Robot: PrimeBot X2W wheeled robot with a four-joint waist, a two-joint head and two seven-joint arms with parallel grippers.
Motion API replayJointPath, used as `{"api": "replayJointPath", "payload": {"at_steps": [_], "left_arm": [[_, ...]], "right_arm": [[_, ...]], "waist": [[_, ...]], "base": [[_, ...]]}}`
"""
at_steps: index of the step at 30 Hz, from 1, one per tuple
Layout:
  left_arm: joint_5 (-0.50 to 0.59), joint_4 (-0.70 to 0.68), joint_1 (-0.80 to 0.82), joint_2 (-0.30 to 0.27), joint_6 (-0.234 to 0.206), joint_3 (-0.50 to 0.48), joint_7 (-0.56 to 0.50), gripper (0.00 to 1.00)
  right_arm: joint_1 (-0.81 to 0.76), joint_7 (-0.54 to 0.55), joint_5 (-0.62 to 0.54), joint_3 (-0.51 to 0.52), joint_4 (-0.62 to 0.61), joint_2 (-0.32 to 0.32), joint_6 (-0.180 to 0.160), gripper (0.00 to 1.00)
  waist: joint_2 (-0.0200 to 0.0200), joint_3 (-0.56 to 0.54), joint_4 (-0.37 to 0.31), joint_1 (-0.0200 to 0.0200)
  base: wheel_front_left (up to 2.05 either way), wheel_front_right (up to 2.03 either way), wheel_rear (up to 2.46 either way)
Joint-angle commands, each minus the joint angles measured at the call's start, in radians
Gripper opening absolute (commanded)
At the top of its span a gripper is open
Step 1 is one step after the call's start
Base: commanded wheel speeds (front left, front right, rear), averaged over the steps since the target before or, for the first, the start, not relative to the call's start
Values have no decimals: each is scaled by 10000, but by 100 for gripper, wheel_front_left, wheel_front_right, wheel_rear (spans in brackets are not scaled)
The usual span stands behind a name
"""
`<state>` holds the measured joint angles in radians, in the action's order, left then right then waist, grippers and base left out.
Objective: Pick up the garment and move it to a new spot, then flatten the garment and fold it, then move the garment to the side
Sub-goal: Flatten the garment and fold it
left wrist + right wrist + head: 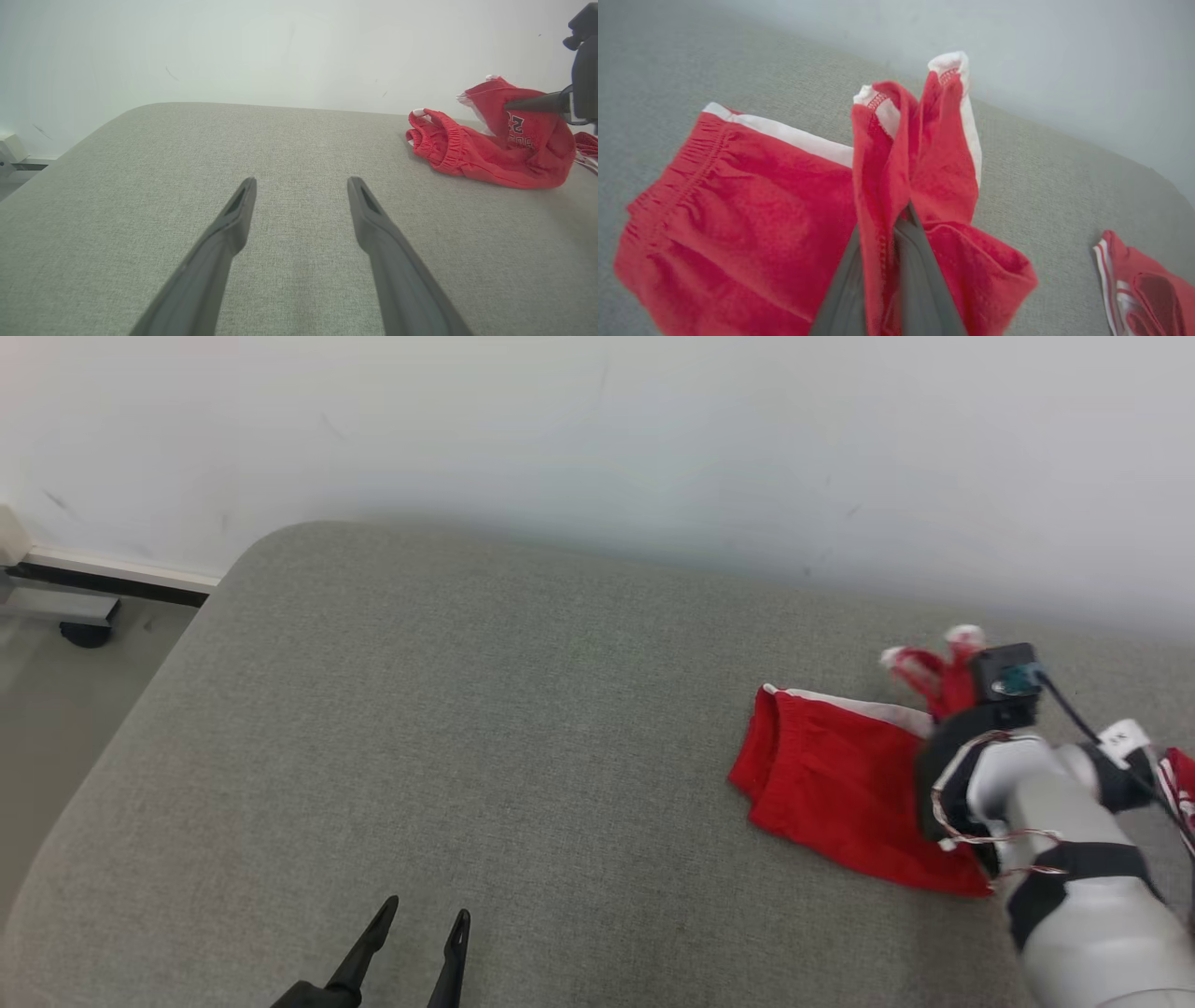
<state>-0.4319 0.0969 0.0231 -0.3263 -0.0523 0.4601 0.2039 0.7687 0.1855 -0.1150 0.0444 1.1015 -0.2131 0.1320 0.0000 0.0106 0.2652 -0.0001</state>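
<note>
The garment (831, 784) is a pair of red shorts with white trim, lying at the right of the grey cushioned surface (467, 709). My right gripper (941, 689) is shut on one leg end, which stands pinched up above the rest. In the right wrist view the cloth (738, 200) wraps over the closed fingers (920, 280). The left wrist view shows the shorts (490, 154) at far right, with the right gripper (509, 105) biting into the raised fold. My left gripper (427, 910) stands open near the front edge, well left of the garment, nothing between its fingers (219, 242).
Another red and white cloth (1178, 784) lies at the far right edge, also seen beyond the garment (1139, 284). A pale wall runs behind the surface. The surface's rounded left edge drops to the floor, where a caster (84, 633) stands.
</note>
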Motion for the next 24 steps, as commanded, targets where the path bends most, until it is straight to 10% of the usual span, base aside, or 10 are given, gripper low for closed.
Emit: {"api": "replayJointPath", "payload": {"at_steps": [1, 17, 18, 19, 24], "left_arm": [[-57, -16, -125, -25, 8, 20, 21, 100], [-146, 196, 36, -40, 18, 162, 16, 100], [-159, 204, 45, -45, 12, 163, 14, 100], [-165, 200, 49, -48, 11, 169, 10, 100], [-199, 160, -28, -83, -67, 146, -3, 100]], "right_arm": [[118, 67, 112, -61, -85, 167, -23, 0], [109, 340, 488, -195, 283, 1486, -23, 4], [89, 386, 609, -139, 350, 1515, -23, 85], [98, 354, 689, -120, 371, 1539, -23, 100], [267, 123, 1478, -257, 244, 1595, -23, 100]], "waist": [[0, 12, 61, 1], [0, -56, 913, 1], [0, -72, 919, 1], [0, -89, 920, 1], [0, -182, 797, 1]], "base": [[0, 0, 0], [0, 0, 0], [0, 0, 0], [0, 0, 0], [0, 0, 0]]}}
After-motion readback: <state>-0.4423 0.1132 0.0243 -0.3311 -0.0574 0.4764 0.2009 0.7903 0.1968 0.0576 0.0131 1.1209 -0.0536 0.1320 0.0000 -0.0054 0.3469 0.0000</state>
